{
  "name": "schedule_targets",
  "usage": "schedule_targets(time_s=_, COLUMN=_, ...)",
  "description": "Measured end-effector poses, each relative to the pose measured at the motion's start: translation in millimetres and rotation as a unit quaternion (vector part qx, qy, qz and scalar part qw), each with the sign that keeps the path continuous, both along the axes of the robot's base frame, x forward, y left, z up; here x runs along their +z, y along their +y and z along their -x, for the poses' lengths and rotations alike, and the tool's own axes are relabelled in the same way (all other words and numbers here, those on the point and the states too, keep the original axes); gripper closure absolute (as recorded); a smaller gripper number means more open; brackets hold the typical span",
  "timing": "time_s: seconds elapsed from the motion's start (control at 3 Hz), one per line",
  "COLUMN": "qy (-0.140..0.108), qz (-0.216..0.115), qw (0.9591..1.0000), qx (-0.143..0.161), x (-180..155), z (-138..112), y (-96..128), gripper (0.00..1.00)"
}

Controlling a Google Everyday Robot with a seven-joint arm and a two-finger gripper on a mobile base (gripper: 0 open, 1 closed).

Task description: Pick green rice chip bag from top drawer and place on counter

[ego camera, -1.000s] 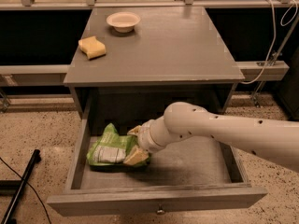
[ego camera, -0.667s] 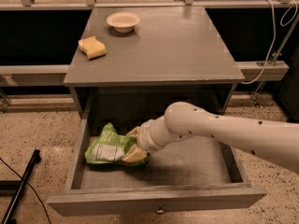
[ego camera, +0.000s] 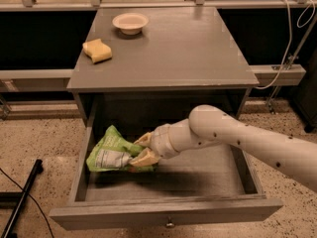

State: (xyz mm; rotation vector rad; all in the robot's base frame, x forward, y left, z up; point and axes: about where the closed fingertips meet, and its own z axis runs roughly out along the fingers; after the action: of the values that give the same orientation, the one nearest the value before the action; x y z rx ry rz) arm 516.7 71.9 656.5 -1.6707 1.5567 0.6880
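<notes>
The green rice chip bag, crumpled with a white label panel, is at the left side of the open top drawer. My gripper reaches into the drawer from the right and is shut on the bag's right edge, one finger above it and one below. The bag casts a shadow on the drawer floor and seems to hang slightly above it. The counter is the grey top of the cabinet just above the drawer.
A yellow sponge and a white bowl sit on the counter's back left. The drawer knob is at the front centre. A black pole lies on the speckled floor at the left. Cables hang at the right.
The bag has shifted slightly left and up in my gripper. The arm has tilted and risen slightly.
</notes>
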Motion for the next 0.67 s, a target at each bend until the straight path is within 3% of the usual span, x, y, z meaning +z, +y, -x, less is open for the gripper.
schedule_targets(time_s=0.33, qy=-0.019, qz=-0.072, qw=0.9960, qx=0.049, x=23.5, z=4.8, y=-16.6, gripper=1.00)
schedule_targets(time_s=0.67, qy=-0.049, qz=-0.075, qw=0.9941, qx=0.060, x=44.6, z=11.9, y=-43.9, gripper=1.00)
